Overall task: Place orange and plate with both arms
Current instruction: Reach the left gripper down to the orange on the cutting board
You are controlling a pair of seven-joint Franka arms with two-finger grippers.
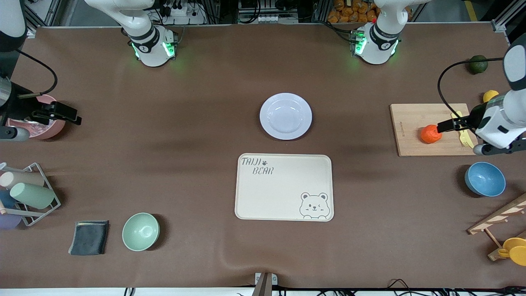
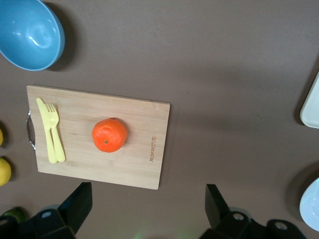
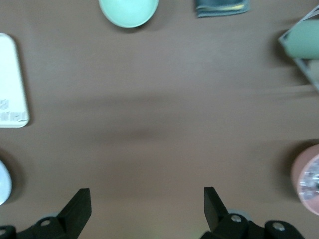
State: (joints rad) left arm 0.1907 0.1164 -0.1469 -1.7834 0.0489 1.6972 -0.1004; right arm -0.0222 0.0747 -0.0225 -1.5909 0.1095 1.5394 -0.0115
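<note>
The orange [image 1: 430,134] lies on a wooden cutting board [image 1: 411,131] at the left arm's end of the table. It also shows in the left wrist view [image 2: 109,135], in the middle of the board [image 2: 144,124]. My left gripper [image 1: 446,124] is open and empty, up in the air over the board's edge beside the orange; in its own view [image 2: 147,201] the jaws stand wide apart. The plate [image 1: 285,116] lies empty mid-table, its rim showing in the right wrist view [image 3: 4,181]. My right gripper [image 1: 68,114] is open and empty [image 3: 145,204], over bare table by a pink bowl.
A cream tray [image 1: 283,187] lies nearer the camera than the plate. A yellow fork [image 1: 462,131] lies on the board. Around stand a blue bowl [image 1: 485,179], mint-green bowl [image 1: 140,231], pink bowl [image 1: 41,127], lemon [image 1: 490,95], dark green fruit [image 1: 478,64], cup rack [image 1: 28,197] and dark cloth [image 1: 89,237].
</note>
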